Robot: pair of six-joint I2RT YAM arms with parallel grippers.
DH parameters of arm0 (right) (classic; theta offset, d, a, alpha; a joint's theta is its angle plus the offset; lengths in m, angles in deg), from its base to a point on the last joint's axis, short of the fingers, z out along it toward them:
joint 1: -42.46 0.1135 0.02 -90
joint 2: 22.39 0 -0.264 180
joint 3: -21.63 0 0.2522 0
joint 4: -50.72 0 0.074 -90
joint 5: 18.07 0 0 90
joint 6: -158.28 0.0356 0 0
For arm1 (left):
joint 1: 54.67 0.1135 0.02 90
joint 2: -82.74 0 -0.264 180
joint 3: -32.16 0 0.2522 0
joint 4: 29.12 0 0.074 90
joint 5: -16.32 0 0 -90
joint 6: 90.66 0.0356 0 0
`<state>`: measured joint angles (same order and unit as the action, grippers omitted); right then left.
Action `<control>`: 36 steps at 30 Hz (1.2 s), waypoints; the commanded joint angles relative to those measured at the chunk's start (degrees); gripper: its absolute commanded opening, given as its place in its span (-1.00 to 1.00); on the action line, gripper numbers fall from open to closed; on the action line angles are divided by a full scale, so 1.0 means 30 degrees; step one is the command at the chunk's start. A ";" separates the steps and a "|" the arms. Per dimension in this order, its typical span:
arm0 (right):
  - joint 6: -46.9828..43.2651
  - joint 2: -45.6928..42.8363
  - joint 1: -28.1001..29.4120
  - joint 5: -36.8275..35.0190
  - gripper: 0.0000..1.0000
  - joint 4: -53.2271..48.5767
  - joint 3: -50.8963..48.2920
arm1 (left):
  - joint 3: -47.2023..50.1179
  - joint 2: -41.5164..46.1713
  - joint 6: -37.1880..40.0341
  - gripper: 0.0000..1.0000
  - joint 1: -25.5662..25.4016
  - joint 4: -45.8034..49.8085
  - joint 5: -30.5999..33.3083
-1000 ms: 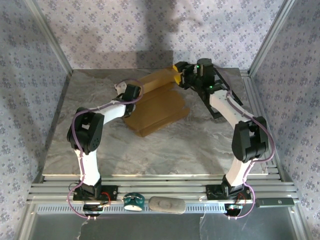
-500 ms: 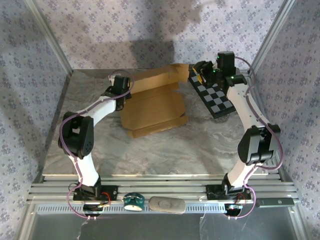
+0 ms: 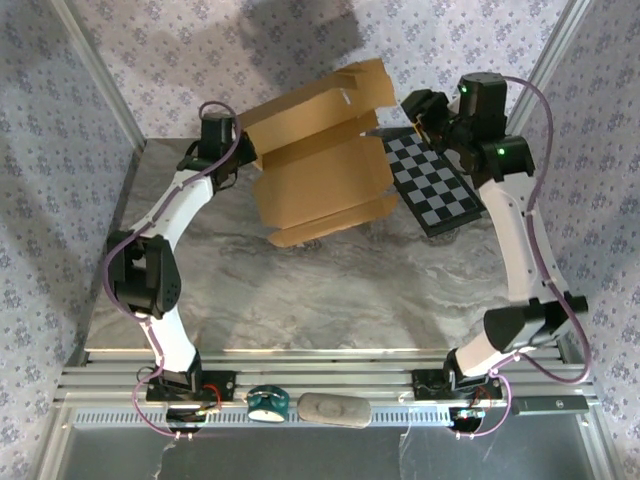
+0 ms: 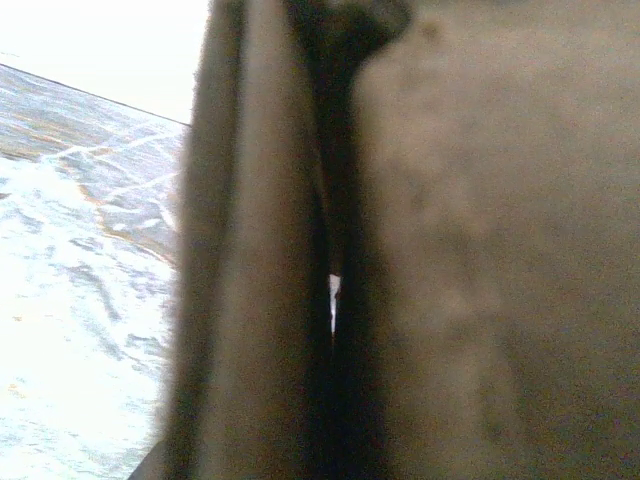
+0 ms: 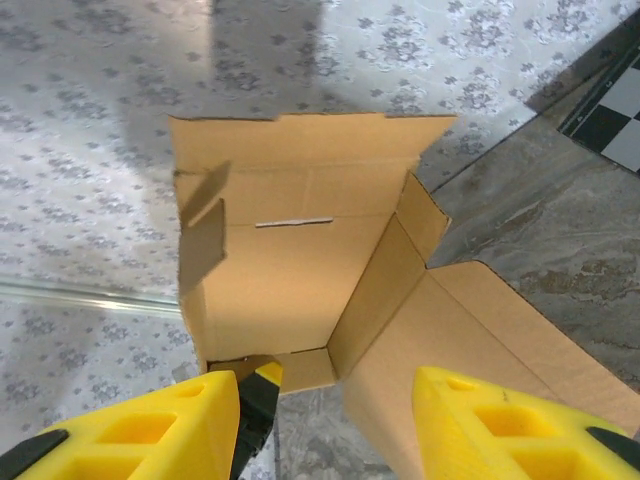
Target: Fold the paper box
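The paper box (image 3: 320, 170) is a brown cardboard sheet, partly folded, held tilted above the back of the marble table (image 3: 330, 290). My left gripper (image 3: 245, 155) is shut on its left edge; in the left wrist view blurred cardboard (image 4: 480, 250) sits right against the camera. My right gripper (image 3: 415, 108) hovers at the box's upper right corner, apart from it. In the right wrist view the yellow fingers (image 5: 140, 430) stand open (image 5: 325, 420), facing the box's inner walls and flaps (image 5: 290, 270), with one panel reaching down toward the right finger.
A black-and-grey checkerboard panel (image 3: 435, 185) lies at the back right, under the right arm. Patterned walls and metal posts close in the table on three sides. A teal object (image 3: 268, 402) and a grey object (image 3: 333, 408) rest on the front rail.
The box has risen off the table and tilted up at the back with the left gripper. The right gripper has moved right and up, away from the box's corner.
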<state>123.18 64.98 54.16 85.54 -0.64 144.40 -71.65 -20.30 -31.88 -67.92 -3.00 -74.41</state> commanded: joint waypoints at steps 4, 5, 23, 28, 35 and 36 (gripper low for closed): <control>-0.2338 -0.2835 0.1214 -0.2379 -0.02 -0.0947 -0.0137 | 0.1075 0.1888 -0.4204 -1.00 0.1372 -0.4214 -0.5544; -0.2525 -0.3385 0.1263 -0.2480 -0.02 -0.0625 -0.0617 | 0.1485 0.2001 -0.4821 -1.00 0.1552 -0.5159 -0.6197; -0.4407 -0.5685 0.1838 -0.2348 -0.07 0.0309 -0.2261 | 0.3067 0.1785 -0.7698 -1.00 0.1980 -0.9300 -0.9505; -0.4383 -0.5512 0.1870 -0.2113 -0.08 0.0479 -0.1989 | 0.2713 0.1808 -0.7250 -1.00 0.1892 -0.8435 -0.9429; -0.4470 -0.5015 0.2377 -0.2219 -0.08 0.0154 -0.1404 | 0.2621 0.1877 -0.6874 -1.00 0.1705 -0.7895 -0.9116; -0.4470 -0.4984 0.2468 -0.2250 -0.08 0.0172 -0.1393 | 0.2599 0.1862 -0.6878 -1.00 0.1667 -0.7956 -0.9168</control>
<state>110.87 49.92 60.76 78.76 -0.75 138.44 -60.85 -15.91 -53.21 -62.28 -26.04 -101.34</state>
